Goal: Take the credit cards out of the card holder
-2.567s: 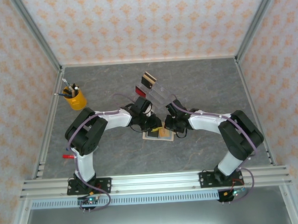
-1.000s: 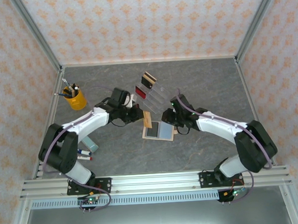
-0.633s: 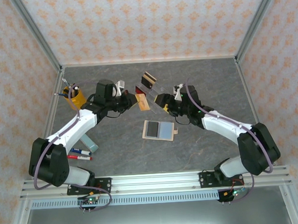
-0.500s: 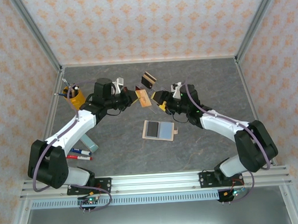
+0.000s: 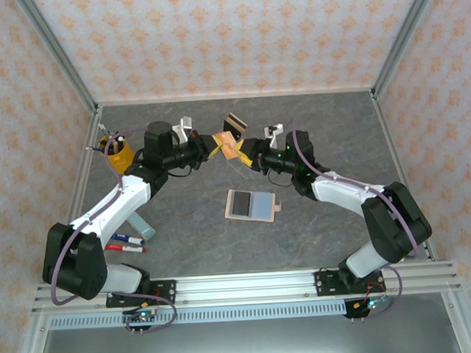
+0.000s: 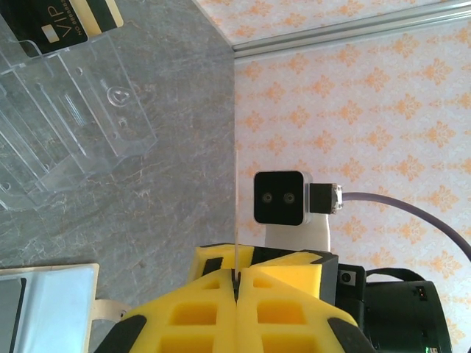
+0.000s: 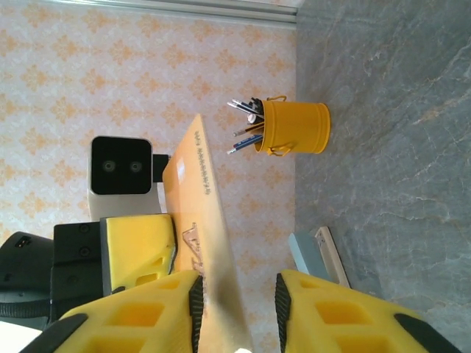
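The left gripper (image 6: 235, 271) is clamped tight on one orange-tan credit card (image 7: 207, 220), held above the table (image 5: 325, 235) with its long axis running back to front beside the right gripper (image 7: 237, 285), whose jaws stand apart around the right long edge. A second, black-banded card (image 6: 66, 26) is stood in the clear slotted stand (image 6: 81, 125). One card holder (image 5: 261, 207) is laid open on the table, a dark card (image 5: 238, 203) seen in its left half.
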`<state>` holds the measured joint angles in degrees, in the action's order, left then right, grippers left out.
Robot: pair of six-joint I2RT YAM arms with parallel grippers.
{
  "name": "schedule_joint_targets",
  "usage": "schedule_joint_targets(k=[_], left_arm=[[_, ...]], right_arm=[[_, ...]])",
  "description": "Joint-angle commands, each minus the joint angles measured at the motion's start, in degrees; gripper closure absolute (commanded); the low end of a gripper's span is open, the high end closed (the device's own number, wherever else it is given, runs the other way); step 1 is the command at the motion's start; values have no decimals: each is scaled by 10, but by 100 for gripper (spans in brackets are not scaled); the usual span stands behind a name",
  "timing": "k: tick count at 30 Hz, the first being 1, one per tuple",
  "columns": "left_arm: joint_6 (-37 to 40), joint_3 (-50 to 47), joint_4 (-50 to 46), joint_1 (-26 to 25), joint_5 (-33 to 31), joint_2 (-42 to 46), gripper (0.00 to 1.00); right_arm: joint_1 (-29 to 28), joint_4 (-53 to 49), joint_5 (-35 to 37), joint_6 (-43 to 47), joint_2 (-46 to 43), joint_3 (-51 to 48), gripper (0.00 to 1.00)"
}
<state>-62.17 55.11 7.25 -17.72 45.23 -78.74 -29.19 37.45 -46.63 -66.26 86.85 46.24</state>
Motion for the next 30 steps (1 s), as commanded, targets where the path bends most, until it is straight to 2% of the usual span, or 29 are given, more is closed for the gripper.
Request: schedule_joint_targets(k=[1,5,7,9,11,13,17,21,23,30], left_arm=[[-8,-5,22,2,13,15,100],[2,-4,-2,2,8,20,100],[34,8,-64,2,-13,27,100],[94,33,-177,2,-67,38,81],[153,59,-289,2,-149,46,60],[190,72,-358,2,-219,55,42],[258,91,-455,3,-326,71,23],[310,102,-505,3,-405,80,6],[346,103,-514,3,-422,82,1],[384,100,-538,3,-464,85,0]], right_arm=[[-1,35,-7,2,-13,6,73],[-1,-19,-4,39,-20,18,97],[-1,-68,8,78,-31,26,100],[-1,-151,36,141,-46,42,100],[-1,-256,83,237,-63,67,100],[-1,-329,141,333,-72,91,100],[-1,-417,231,497,-62,152,100],[-1,-427,288,620,-19,201,100],[-1,-422,283,679,8,226,100],[-1,-418,279,822,117,343,100]])
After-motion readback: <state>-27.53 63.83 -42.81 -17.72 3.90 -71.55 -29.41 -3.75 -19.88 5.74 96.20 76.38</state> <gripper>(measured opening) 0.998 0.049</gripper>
